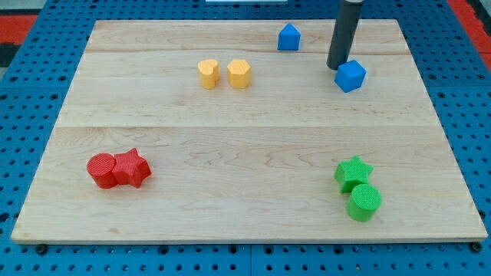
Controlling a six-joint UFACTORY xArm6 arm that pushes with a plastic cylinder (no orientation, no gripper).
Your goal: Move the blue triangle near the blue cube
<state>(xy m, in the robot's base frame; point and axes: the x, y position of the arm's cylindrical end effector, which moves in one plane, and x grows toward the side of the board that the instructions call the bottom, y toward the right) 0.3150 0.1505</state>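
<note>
Currently my tip point(336, 67) touches small blue plastic cube point(350, 76) — grips nothing, a bare rod | blue plastic triangle block point(288, 37) sits apart at view's top on wooden board point(245, 146) | risk: nudging cube away; then the gap widens

Blue triangle point(288, 37): small house-like pointed block, upright, top of frame right of centre, near surface's far edge. Blue cube point(350, 75): sits lower right of it, turned corner-on, upper right of frame. The two lie near each other, not touching, clear gap between.
</note>
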